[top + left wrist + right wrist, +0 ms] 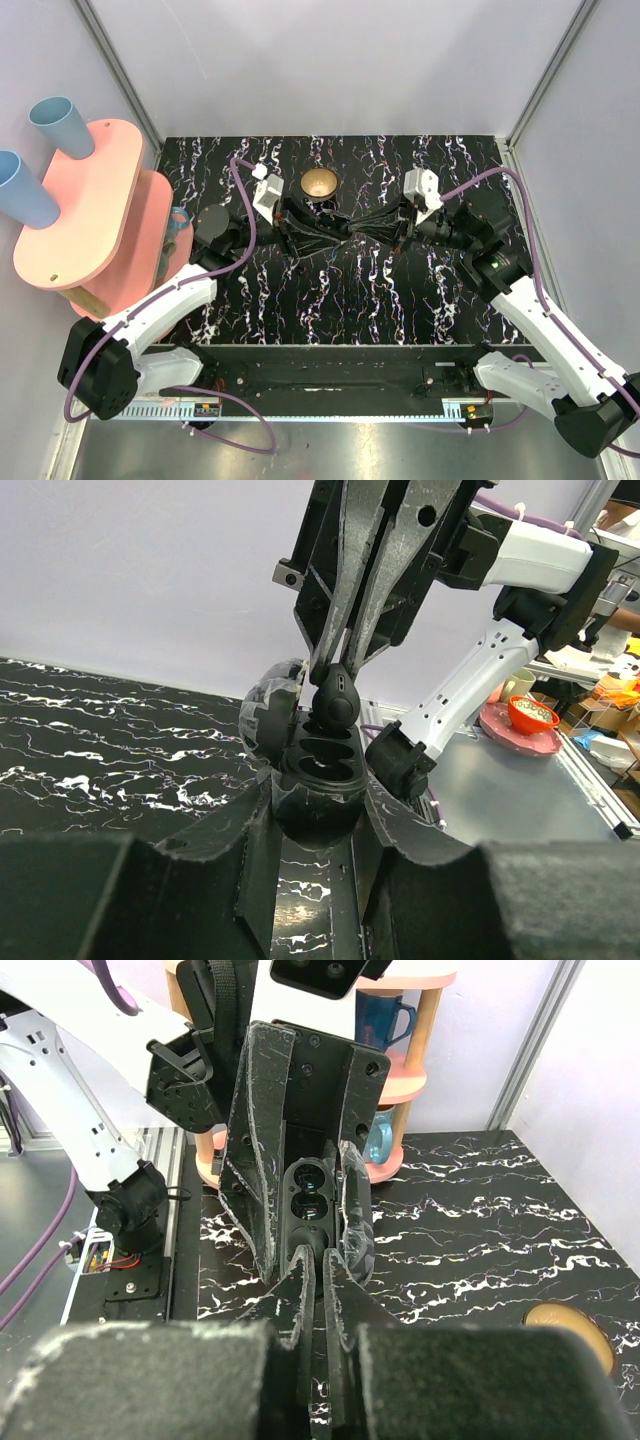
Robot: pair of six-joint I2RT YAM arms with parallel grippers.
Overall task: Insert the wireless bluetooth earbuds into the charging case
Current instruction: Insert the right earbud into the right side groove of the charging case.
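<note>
Left tool point(318, 815) clamps open charging case point(322, 762), near socket empty; right tool point(336, 672) pinches black earbud point(338, 696) over far socket.

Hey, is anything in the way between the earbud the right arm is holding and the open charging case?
Nothing visible. The right gripper pinches the dark earbud directly over the open charging case, which the left gripper holds. The lid is swung aside, and the wells below the earbud look empty.

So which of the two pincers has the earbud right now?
The right pincer: its tips pinch a dark earbud at the open charging case, which the left pincer grips instead.
</note>
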